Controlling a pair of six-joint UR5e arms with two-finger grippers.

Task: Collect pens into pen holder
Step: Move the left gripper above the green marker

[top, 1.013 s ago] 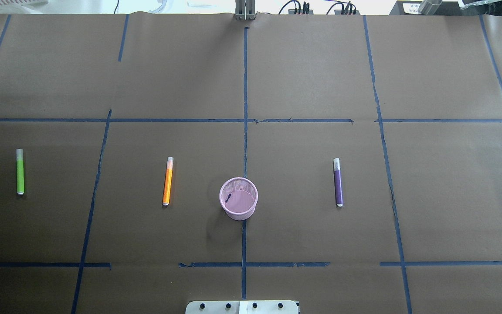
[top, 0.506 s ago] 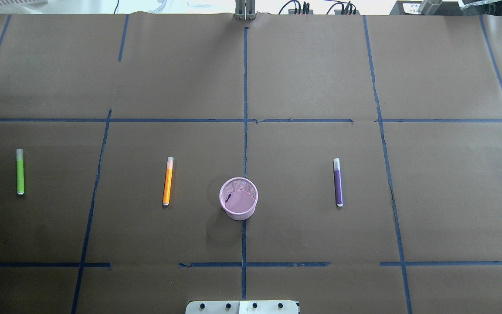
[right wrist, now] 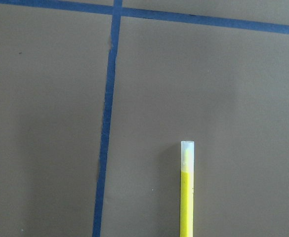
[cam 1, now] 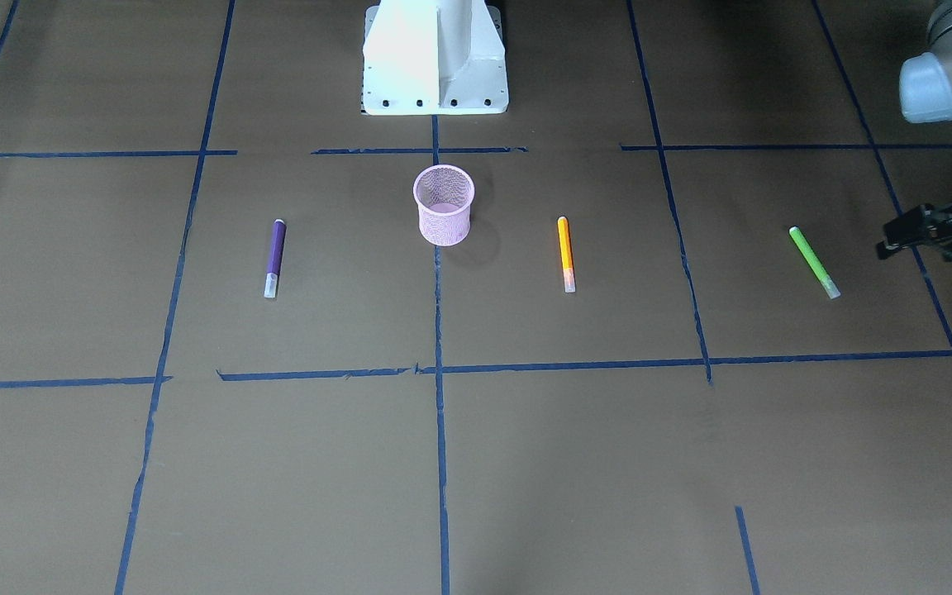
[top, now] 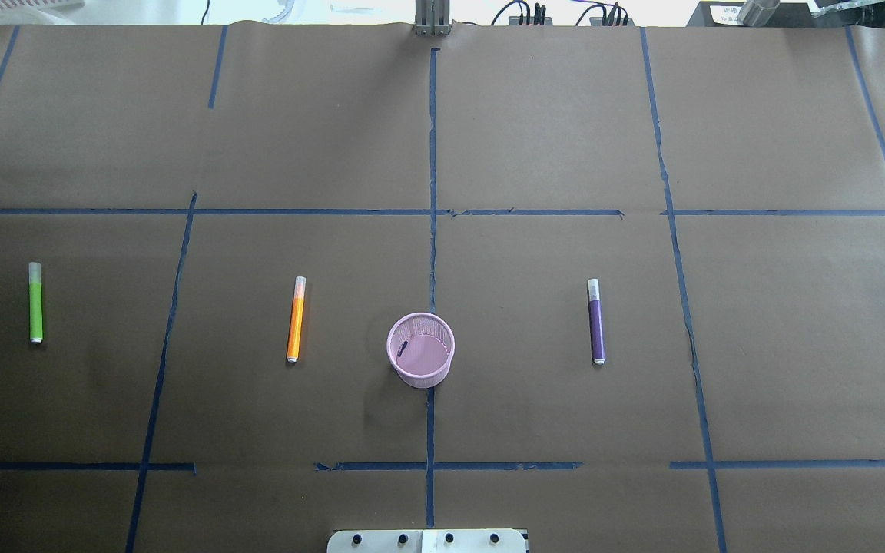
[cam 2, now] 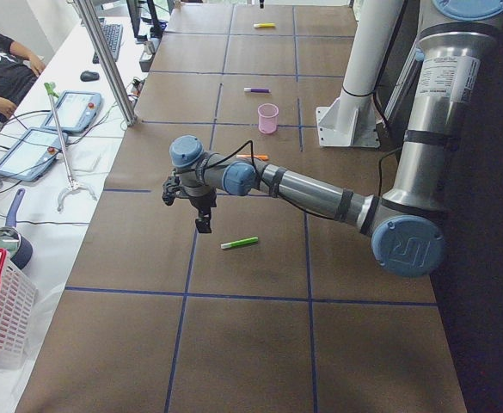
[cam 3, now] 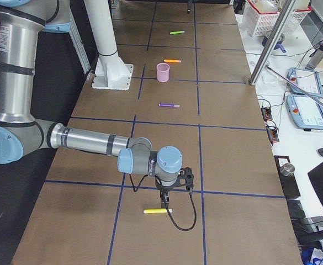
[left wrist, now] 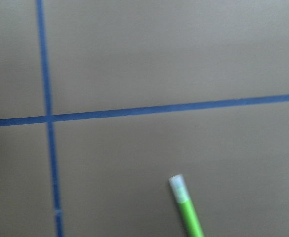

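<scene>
Your left gripper hangs near the green pen, beyond its cap end, not touching (jaws open or closed: cannot tell).

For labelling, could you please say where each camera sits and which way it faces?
Front: across table, facing base; left gripper, right edge.
Overhead: behind base, looking down; left gripper, left edge.
Left side: table end; left arm near.
Right side: opposite end; right arm near.
Left wrist: down at green pen, shared with left side; no body.
Right wrist: down at yellow pen; no body.
</scene>
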